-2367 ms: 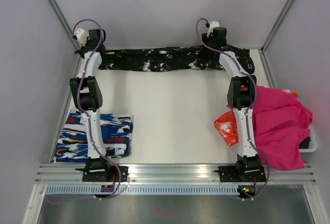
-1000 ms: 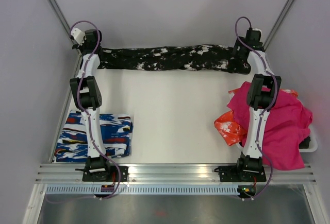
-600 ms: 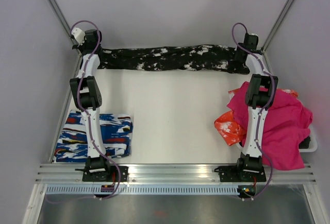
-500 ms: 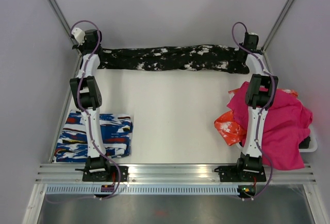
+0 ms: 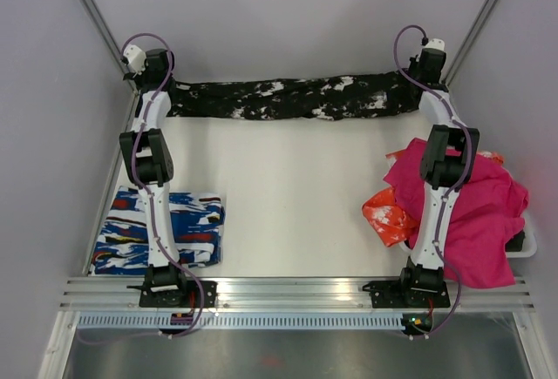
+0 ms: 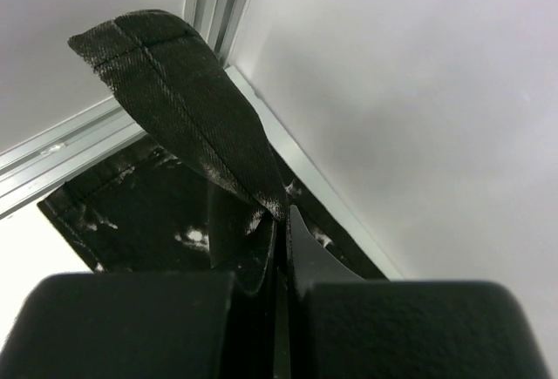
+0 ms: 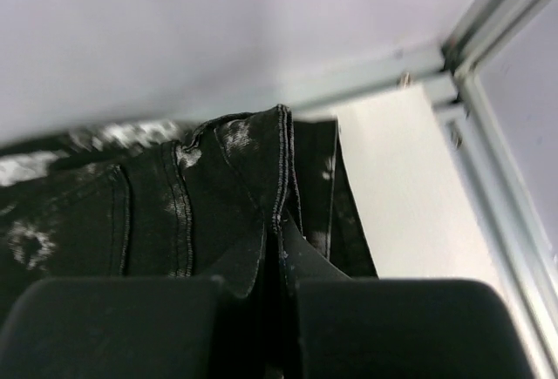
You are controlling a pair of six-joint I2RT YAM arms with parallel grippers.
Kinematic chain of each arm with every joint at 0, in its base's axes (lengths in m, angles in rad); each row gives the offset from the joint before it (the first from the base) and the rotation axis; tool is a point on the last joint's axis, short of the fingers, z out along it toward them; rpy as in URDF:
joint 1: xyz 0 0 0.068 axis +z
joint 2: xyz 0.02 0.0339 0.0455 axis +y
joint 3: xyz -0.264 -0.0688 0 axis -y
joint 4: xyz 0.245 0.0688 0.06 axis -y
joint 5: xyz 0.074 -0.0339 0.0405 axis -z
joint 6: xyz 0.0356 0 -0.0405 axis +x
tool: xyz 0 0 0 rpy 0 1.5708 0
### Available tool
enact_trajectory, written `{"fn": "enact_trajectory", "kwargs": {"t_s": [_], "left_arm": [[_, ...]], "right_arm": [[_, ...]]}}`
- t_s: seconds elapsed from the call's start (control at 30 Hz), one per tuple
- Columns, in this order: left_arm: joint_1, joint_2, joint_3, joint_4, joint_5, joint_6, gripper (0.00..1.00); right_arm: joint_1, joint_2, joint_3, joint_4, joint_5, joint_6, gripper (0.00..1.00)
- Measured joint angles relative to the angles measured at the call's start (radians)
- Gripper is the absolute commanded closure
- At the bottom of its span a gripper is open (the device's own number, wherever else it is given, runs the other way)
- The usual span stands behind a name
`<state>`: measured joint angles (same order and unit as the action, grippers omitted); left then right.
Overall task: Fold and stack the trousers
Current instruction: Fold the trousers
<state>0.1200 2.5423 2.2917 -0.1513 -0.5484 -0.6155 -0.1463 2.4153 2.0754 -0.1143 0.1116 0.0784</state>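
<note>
both arms reach to the far edge of the table [image 5: 296, 196], where the trousers [image 5: 292, 98] stretch in a long band from side to side along the back wall. the left gripper [image 6: 281, 222] is clamped tight on one end of the dark splattered cloth, a flap standing up above its jaws, and the right gripper [image 7: 277, 238] is pinched closed on a seamed edge at the other end. a folded blue, white and red garment [image 5: 161, 229] lies near the left arm's base, a magenta cloth [image 5: 475, 213] by the right.
</note>
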Motion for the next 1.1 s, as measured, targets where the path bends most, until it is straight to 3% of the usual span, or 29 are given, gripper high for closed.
{"fn": "enact_trajectory", "kwargs": {"t_s": [0.23, 0.4, 0.8, 1.1], "left_arm": [[-0.003, 0.000, 0.013, 0.051, -0.004, 0.000, 0.98], [-0.006, 0.000, 0.050, 0.097, -0.024, 0.000, 0.98], [-0.008, 0.051, 0.148, 0.108, -0.060, -0.024, 0.98], [-0.007, 0.064, 0.148, -0.022, -0.098, -0.024, 0.98]], "right_arm": [[0.006, -0.061, -0.099, 0.192, -0.005, 0.015, 1.00], [0.004, -0.058, -0.130, 0.240, 0.011, 0.036, 1.00], [-0.002, 0.100, 0.020, 0.248, 0.030, 0.087, 0.96], [-0.007, 0.122, 0.046, 0.193, 0.040, 0.080, 0.58]]}}
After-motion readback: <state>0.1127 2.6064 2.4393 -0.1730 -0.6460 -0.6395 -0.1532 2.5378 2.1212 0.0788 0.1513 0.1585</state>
